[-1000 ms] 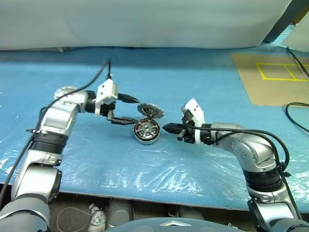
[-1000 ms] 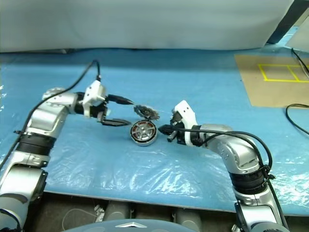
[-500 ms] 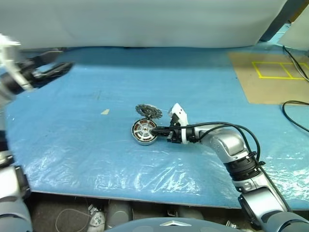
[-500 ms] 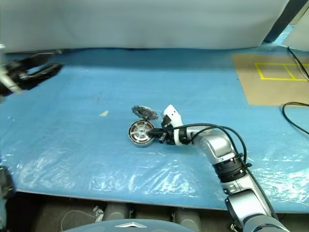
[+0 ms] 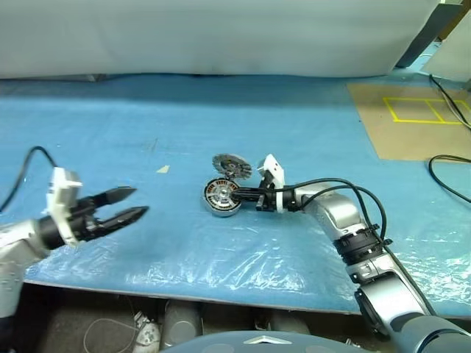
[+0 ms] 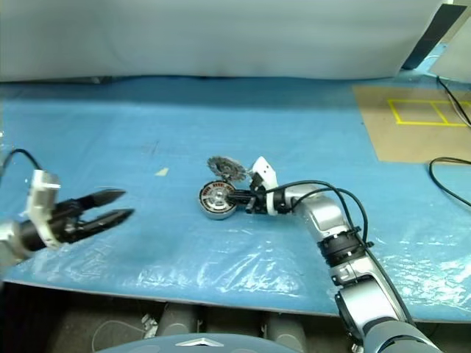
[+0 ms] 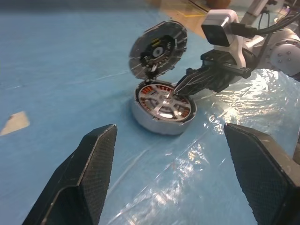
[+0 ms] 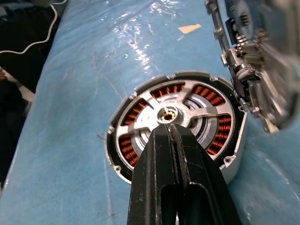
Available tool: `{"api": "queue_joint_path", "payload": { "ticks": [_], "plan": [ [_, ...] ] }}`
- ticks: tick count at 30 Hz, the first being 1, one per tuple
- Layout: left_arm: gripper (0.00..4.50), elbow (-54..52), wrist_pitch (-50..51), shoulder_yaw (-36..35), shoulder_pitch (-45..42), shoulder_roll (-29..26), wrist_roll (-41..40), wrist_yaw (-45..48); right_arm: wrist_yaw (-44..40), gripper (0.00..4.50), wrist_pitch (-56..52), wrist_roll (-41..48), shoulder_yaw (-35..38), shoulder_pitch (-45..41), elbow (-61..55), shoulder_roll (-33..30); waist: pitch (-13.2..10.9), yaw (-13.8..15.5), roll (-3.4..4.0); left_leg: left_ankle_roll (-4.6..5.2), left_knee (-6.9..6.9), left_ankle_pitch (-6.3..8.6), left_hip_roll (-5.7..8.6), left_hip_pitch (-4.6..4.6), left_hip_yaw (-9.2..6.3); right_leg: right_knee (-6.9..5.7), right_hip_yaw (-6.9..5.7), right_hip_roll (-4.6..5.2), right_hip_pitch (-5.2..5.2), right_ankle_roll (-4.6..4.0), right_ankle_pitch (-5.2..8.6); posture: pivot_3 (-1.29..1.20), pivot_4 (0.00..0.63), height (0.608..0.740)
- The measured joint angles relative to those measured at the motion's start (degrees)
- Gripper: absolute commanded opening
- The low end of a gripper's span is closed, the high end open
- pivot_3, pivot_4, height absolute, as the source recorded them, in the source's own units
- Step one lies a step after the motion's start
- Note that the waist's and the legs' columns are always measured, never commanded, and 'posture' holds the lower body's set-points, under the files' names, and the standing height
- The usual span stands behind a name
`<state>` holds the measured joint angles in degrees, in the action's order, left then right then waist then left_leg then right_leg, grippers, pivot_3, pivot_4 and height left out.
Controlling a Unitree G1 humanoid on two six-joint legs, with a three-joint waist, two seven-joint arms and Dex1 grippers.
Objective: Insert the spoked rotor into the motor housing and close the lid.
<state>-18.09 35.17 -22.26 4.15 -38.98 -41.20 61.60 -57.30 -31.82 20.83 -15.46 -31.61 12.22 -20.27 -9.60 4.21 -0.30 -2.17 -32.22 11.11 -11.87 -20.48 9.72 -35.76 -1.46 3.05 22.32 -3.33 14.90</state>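
Note:
The motor housing (image 5: 223, 198) sits mid-table on the blue sheet, its copper windings showing. The spoked rotor (image 8: 143, 104) lies inside it, silver spokes over the windings. The lid (image 5: 231, 165) stands tilted open at the housing's far edge, its toothed face turned toward the housing. My right gripper (image 5: 237, 195) is shut, reaching in from the right, and its tips rest at the rotor's hub (image 8: 167, 114). My left gripper (image 5: 138, 201) hangs open well to the left of the housing and holds nothing; its fingers (image 7: 89, 173) frame the housing in the left wrist view.
A small tan scrap (image 5: 163, 169) lies on the sheet left of the lid. A brown board with yellow tape (image 5: 412, 118) is at the back right, with a black cable (image 5: 445, 173) beside it. A white backdrop closes off the far side.
My left gripper left the lid, swung out to the left and came toward the front, staying open. My right gripper slid left onto the rotor's hub. The lid still stands open.

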Motion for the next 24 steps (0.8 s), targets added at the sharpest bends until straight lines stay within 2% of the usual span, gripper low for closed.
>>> {"api": "queue_joint_path", "payload": {
  "ticks": [6,9,15,17,21,24],
  "plan": [
    [3.83,2.1,-4.1,8.1,-5.5,1.8,3.7,-1.3,-2.9,0.00,-3.8,1.1,0.2,-3.0,-2.8,-0.1,0.0,-0.5,-0.02,-0.08,0.00,-0.20,0.05,-0.33,0.04,0.02,0.05,-0.06,0.34,0.09,-0.06,0.00,0.150,0.740],
    [3.83,3.1,-5.2,10.5,-6.1,3.0,4.6,-1.8,-1.4,0.00,-3.7,0.3,0.0,-3.7,-2.1,2.6,0.0,-0.7,-0.04,-0.09,-0.01,-0.20,0.08,-0.68,0.04,-0.06,0.01,-0.20,0.72,0.26,-0.19,0.00,0.150,0.740],
    [3.83,3.8,-5.5,13.0,-6.5,3.1,5.2,-2.1,1.9,0.00,-2.4,-2.6,-2.1,-4.3,4.2,9.4,0.0,-0.7,-0.03,-0.21,-0.01,-0.13,-0.02,-0.69,0.02,-0.06,0.01,-0.36,0.73,0.21,-0.16,0.00,0.150,0.740],
    [3.83,4.0,-5.9,13.9,-6.5,3.1,5.9,-2.1,2.5,0.00,1.0,-5.1,-3.9,-5.2,6.2,9.9,0.1,-0.8,-0.01,-0.38,-0.02,-0.02,-0.02,-0.48,0.03,-0.05,0.03,-0.33,0.54,0.06,-0.07,0.00,0.150,0.740],
    [3.83,5.5,-7.4,13.9,-9.0,3.6,6.7,-3.3,2.6,0.00,8.5,-10.4,-7.5,-5.6,8.0,8.4,0.1,-0.9,0.13,-0.39,0.01,0.00,-0.02,0.64,0.04,0.06,0.07,-0.25,-0.51,-0.04,0.05,0.00,0.150,0.740],
    [3.83,7.6,-9.2,14.0,-11.2,4.8,7.6,-4.2,1.6,0.00,7.4,-9.1,-5.2,-4.7,7.3,7.4,0.1,-0.3,0.20,-0.17,0.09,0.13,0.08,1.19,0.09,0.09,0.19,0.06,-1.09,0.37,0.28,0.00,0.150,0.740]
  ]
}}
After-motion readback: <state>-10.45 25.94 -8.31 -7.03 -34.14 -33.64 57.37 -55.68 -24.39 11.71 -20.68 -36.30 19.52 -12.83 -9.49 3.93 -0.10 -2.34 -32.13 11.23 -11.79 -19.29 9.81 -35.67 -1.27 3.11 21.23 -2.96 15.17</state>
